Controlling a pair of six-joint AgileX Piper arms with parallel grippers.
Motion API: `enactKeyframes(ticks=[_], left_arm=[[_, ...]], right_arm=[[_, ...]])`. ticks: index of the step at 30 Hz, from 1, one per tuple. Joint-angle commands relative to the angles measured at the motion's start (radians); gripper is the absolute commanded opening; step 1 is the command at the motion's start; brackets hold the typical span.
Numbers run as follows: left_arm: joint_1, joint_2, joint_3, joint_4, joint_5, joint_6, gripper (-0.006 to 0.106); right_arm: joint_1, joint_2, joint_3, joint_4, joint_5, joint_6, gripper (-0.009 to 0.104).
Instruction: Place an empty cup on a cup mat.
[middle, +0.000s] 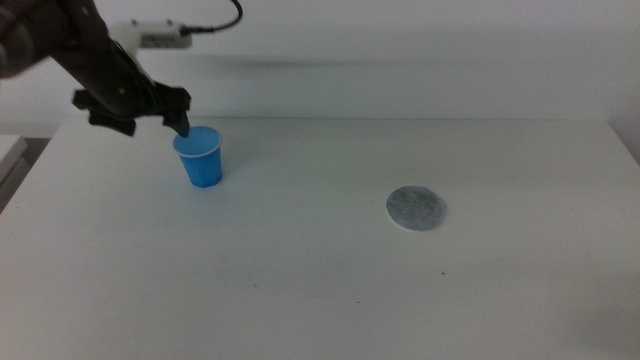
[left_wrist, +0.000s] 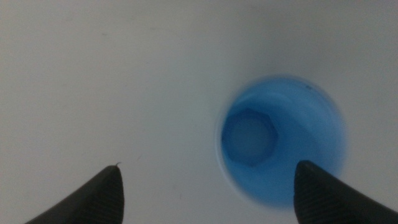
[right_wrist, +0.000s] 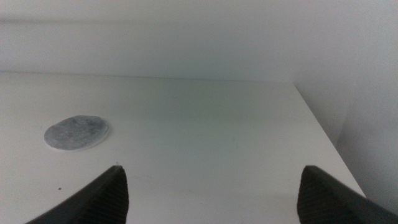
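Note:
The blue cup (middle: 202, 157) stands upright on the white table at the back left. It is empty, as the left wrist view (left_wrist: 283, 143) shows from above. My left gripper (middle: 157, 124) hovers just above and to the left of the cup, open, with one jaw tip over the cup's rim and the other out over the table (left_wrist: 208, 186). The grey round cup mat (middle: 416, 208) lies flat right of the table's middle, far from the cup. My right gripper (right_wrist: 211, 186) is open and empty, out of the middle view, and its wrist view shows the mat (right_wrist: 77, 133).
The white table (middle: 320, 290) has its right edge near the right arm's side (right_wrist: 323, 137). A pale wall stands behind it. The white camera with a black cable (middle: 165, 36) on my left arm is above the table's back left.

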Motion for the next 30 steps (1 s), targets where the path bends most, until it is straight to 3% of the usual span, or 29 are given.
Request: enactKeyframes(ticks=[1,8,11,20,24,30], left_arm=[[0.000,0.041,-0.019,-0.016,-0.034,0.013,0.094],[0.000,0.109,-0.019,-0.027,-0.092,0.020,0.092],[0.000,0.114,-0.019,-0.032,-0.104,0.038,0.082],[-0.010,0.105,-0.037,-0.060,-0.070,0.039,-0.001],[-0.074,0.075,-0.100,-0.050,0.008,0.013,-0.002],[-0.290,0.070,-0.215,-0.065,0.035,-0.081,-0.002]], right_arm=[[0.001,-0.005,0.003,-0.006,-0.005,-0.004,0.093],[0.001,-0.005,0.003,-0.006,-0.005,-0.004,0.093],[0.001,-0.005,0.003,-0.006,-0.005,-0.004,0.093],[0.001,-0.005,0.003,-0.006,-0.005,-0.004,0.093],[0.001,-0.005,0.003,-0.006,-0.005,-0.004,0.093],[0.001,-0.005,0.003,-0.006,-0.005,-0.004,0.093]])
